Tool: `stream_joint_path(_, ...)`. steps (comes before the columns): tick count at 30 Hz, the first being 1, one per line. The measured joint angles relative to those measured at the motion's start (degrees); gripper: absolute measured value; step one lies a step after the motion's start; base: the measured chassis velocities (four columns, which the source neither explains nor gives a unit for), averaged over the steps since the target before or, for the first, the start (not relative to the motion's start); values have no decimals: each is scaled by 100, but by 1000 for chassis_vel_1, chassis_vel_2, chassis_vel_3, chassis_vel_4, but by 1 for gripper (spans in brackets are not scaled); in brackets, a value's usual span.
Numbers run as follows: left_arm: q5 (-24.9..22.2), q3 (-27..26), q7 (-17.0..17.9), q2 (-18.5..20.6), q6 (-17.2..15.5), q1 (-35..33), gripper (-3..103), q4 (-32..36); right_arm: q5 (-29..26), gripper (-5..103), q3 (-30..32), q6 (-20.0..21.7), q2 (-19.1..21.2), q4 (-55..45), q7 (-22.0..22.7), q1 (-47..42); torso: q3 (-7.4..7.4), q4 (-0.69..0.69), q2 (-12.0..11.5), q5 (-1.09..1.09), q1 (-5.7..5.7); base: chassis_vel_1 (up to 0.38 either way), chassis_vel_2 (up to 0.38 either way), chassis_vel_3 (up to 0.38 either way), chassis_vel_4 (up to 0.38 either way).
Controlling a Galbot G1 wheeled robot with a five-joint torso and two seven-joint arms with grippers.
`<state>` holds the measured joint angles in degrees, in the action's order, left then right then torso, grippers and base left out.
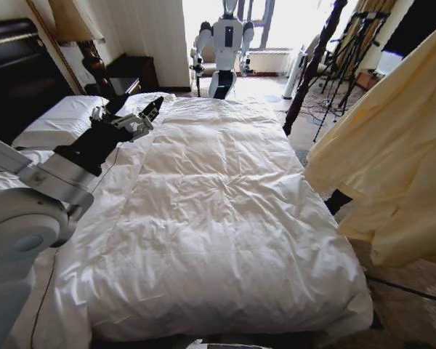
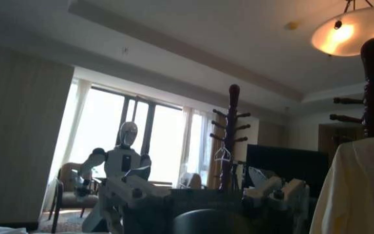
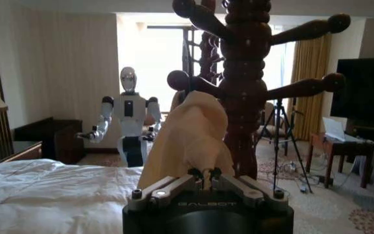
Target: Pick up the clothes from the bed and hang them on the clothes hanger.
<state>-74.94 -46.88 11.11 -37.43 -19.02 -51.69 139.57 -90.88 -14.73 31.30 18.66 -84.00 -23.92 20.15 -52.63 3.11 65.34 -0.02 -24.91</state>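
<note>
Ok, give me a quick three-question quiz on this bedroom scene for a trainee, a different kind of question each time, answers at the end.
1. True or false: the yellow shirt lies flat on the bed.
2. Which one is shut on the shirt? A) the left end effector B) the right end effector C) neither
3. Fill in: the left end effector, fingers open, is over the bed near the ____.

Key
1. False: it hangs off to the side of the bed, by the wooden coat stand.
2. B.
3. pillows.
</note>
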Motion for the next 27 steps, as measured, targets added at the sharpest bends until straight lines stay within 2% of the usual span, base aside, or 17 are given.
stream_joint_path(3,3,15,-17,-37,2,1,100,-9,-26,0,7,39,-215,106,253,1,0,1,0,0,1,0,0,0,0)
stream_joint_path(10,36,39,-19,-110,8,-22,100,2,-60,0,60,105,-497,346,541,-21,0,0,0,0,-1,0,0,0,0)
stream_joint_path(22,70,84,-27,-146,15,-47,100,25,-47,0,72,97,-897,640,588,0,0,0,0,0,0,0,0,0,0)
stream_joint_path(27,114,125,-34,-146,19,-47,100,29,-275,0,22,132,-1073,699,643,98,1,1,0,-1,1,0,0,0,0)
